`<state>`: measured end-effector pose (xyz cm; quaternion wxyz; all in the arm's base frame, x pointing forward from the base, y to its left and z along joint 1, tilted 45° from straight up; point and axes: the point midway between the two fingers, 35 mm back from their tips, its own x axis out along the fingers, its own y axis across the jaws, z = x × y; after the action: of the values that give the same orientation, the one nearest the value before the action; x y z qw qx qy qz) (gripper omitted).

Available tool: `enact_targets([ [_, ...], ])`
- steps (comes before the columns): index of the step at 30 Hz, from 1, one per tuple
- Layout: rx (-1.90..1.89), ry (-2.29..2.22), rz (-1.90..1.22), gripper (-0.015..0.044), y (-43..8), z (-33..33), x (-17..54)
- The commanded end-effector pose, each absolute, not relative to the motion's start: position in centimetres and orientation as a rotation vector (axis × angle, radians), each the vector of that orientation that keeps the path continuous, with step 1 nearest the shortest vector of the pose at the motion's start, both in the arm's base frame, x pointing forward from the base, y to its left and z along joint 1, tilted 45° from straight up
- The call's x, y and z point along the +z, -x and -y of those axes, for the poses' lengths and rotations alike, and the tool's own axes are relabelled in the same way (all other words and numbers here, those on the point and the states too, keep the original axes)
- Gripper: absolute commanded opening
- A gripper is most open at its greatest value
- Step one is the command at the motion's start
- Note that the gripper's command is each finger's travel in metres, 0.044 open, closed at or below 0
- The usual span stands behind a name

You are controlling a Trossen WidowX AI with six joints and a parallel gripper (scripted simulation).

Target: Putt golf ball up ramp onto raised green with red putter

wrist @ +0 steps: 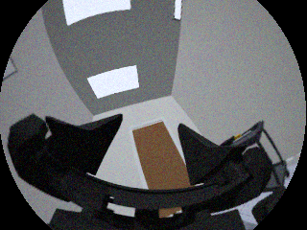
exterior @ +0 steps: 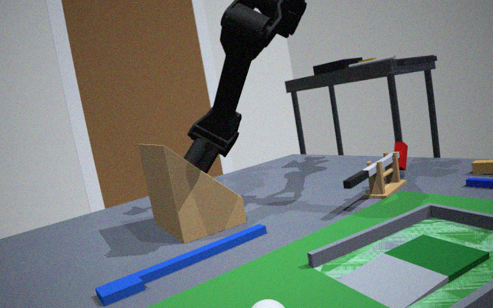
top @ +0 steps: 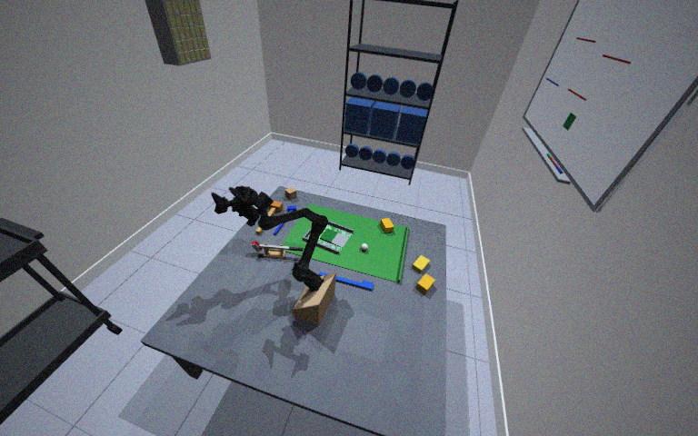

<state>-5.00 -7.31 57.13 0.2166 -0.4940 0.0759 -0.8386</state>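
High above the grey surface [top: 360, 349], the claw [top: 220, 203] stands wide open and grips nothing, pointed away from the green mat [top: 381, 254]. Below it, the red putter [top: 273, 248] lies across its small wooden stand [exterior: 384, 179] beside the mat's edge. On the mat, the golf ball [top: 363, 247] sits near the ramp [exterior: 392, 279] and raised green [exterior: 436, 254].

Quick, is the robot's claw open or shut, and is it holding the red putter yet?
Gripper: open, jaws spread wide with nothing between them. The red putter lies on its wooden stand, not picked up.
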Motion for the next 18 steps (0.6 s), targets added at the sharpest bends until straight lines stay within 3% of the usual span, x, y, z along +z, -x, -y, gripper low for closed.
enact_targets([
  [1,-2.328,1.368,-0.213,0.0426,5.1,7.3,57.1],
  [10,-2.660,1.262,-0.436,0.0440,10.7,3.0,56.2],
  [18,-3.181,0.943,-0.790,0.0440,15.7,-7.7,53.0],
])
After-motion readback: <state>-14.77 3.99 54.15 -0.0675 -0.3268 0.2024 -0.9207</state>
